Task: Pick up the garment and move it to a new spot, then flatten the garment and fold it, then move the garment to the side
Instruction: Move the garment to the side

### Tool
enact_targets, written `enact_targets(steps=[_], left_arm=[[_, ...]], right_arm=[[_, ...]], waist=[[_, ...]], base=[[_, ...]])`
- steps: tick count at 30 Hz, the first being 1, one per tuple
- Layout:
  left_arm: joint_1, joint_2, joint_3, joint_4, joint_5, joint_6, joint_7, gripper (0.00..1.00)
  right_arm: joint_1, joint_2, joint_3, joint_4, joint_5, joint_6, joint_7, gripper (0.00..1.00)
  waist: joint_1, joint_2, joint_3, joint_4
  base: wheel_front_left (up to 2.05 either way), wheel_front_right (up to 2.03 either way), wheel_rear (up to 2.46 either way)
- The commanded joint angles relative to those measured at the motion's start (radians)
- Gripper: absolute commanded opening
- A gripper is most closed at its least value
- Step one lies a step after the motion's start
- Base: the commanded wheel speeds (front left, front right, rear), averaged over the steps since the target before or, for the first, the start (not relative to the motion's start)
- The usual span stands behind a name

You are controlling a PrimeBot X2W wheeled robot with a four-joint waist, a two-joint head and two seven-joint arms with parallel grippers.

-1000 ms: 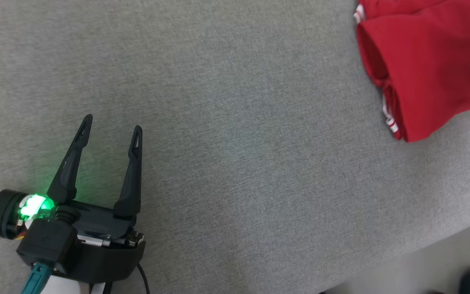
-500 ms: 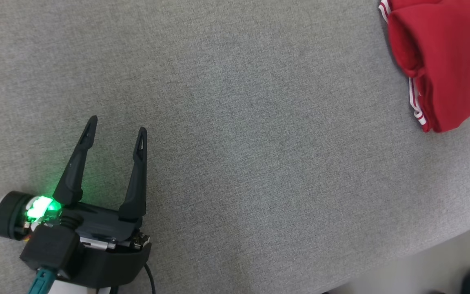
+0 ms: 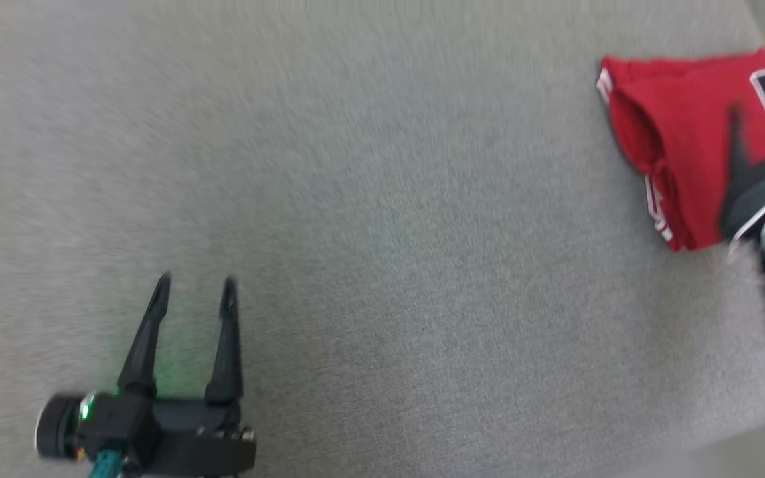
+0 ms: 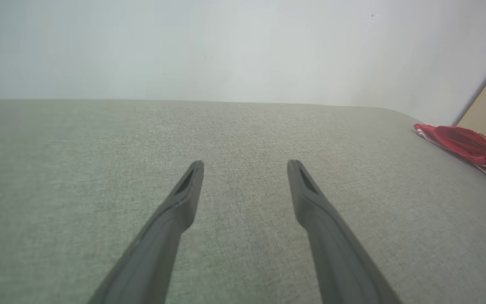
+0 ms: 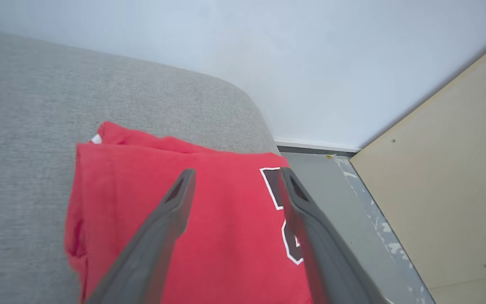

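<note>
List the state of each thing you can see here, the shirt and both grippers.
red garment: folded, lying flat near a corner of the grey surface, not gripped.
left gripper: open, empty, over bare surface well away from the garment.
right gripper: open, fingers apart over the garment, nothing between them.

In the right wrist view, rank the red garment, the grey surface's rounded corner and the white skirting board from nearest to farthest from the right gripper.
1. Red garment: directly under the open right gripper.
2. Grey surface's rounded corner: just beyond the garment.
3. White skirting board: farthest, at the wall's foot.
</note>
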Motion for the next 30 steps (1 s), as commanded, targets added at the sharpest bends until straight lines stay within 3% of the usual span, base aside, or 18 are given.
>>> enact_targets(steps=[1,10,16,24,30], left_arm=[[0.038,-0.009,0.008,0.009,-0.001,0.009,-0.004,1.00],[0.186,-0.033,0.072,0.058,-0.007,0.046,-0.004,1.00],[0.232,-0.041,0.118,0.093,-0.027,0.073,-0.004,1.00],[0.263,-0.044,0.168,0.140,-0.054,0.073,-0.004,1.00],[0.286,-0.045,0.179,0.148,-0.039,0.044,-0.004,1.00]], right_arm=[[0.051,0.017,0.010,-0.021,0.037,-0.003,-0.021,1.00],[0.410,0.114,0.044,-0.327,0.171,-0.003,-0.067,1.00],[0.605,0.232,0.050,-0.528,0.175,-0.003,-0.077,1.00],[0.745,0.347,0.052,-0.607,0.188,-0.003,-0.101,1.00],[0.816,0.366,0.087,-0.562,0.181,-0.003,-0.125,1.00]], waist=[[0.0001,0.0000,-0.169,0.082],[0.0001,0.0000,-0.364,0.158],[0.0001,0.0000,-0.413,0.193],[0.0001,0.0000,-0.452,0.216],[0.0001,0.0000,-0.481,0.226]], base=[[0.00,0.00,0.00],[0.00,0.00,0.00],[0.00,0.00,0.00],[0.00,0.00,0.00],[0.00,0.00,0.00]])
